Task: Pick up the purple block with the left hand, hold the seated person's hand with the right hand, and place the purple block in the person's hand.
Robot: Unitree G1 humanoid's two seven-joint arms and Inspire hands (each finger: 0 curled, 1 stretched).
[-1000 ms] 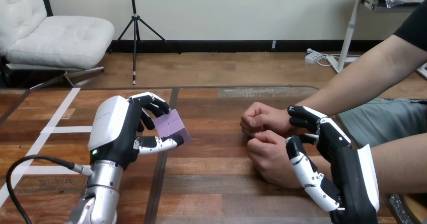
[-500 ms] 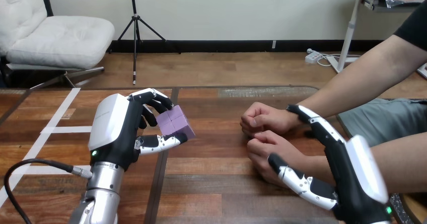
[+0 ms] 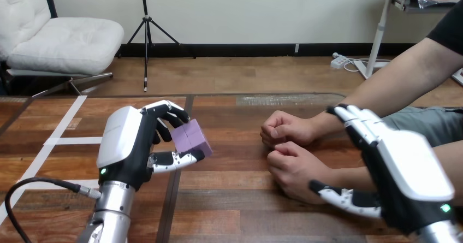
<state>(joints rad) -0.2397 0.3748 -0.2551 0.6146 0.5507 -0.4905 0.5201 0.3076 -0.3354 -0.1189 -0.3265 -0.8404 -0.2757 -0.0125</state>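
Purple block [image 3: 191, 136] is up off the desk [image 3: 229, 199], and it sits firmly in the left robot hand [image 3: 128, 144]! From the head view the grasp reads cleanly. The fingers [image 3: 164, 110] curl over the block's top and far side, and the thumb [image 3: 177, 158] presses in from underneath. That keeps the block pinched over the desk's left half, tilted so that one corner points toward the middle. White tape lines [image 3: 60, 141] run across the wood near the desk's left edge, beside that arm.

Over on the right half, the person has both hands down on the desk, each loosely balled. The person's far hand [image 3: 284, 127] lies toward the far edge. The person's near hand [image 3: 295, 166] lies just in front of it, and the two almost touch.

The right robot hand [image 3: 407, 172] comes in at the desk's right edge, above the person's forearms. It is spread wide and grasps nothing. Its fingers [image 3: 357, 120] stretch out over the wrist of the far hand. Its thumb [image 3: 341, 195] splays out low beside the near hand's wrist. Whether any of them touches the person, I cannot tell.
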